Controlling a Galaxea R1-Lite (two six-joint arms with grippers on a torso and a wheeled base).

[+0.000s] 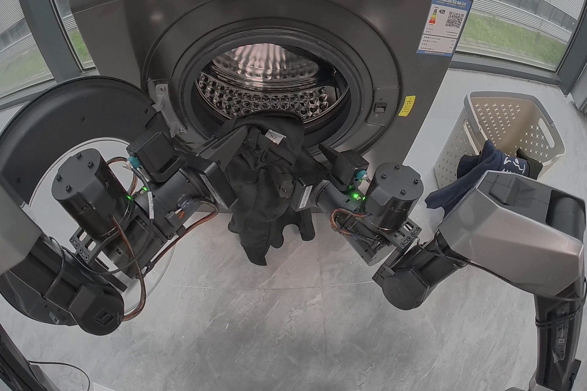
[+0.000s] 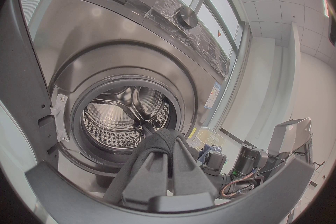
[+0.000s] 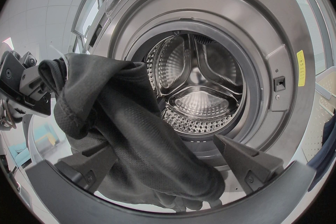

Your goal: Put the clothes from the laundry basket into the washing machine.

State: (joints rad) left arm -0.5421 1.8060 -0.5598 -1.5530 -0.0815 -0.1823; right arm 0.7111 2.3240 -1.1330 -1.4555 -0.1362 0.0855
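So far the steel drum (image 1: 263, 87) is empty: the black mesh garment (image 1: 263, 190) hangs at its mouth, pinched by the left gripper (image 2: 170, 146), the right gripper (image 3: 162, 144) spread wide; navy clothes (image 1: 489, 163) lie in the cream plastic basket (image 1: 507, 99).

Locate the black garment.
Head view, centre: the black garment hangs from the left gripper at the washer's open mouth, beside the right gripper.

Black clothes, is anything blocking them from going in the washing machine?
Nothing visible does. The door is swung open, and the black clothes, pinched by the left gripper, hang right at the drum's lower rim.
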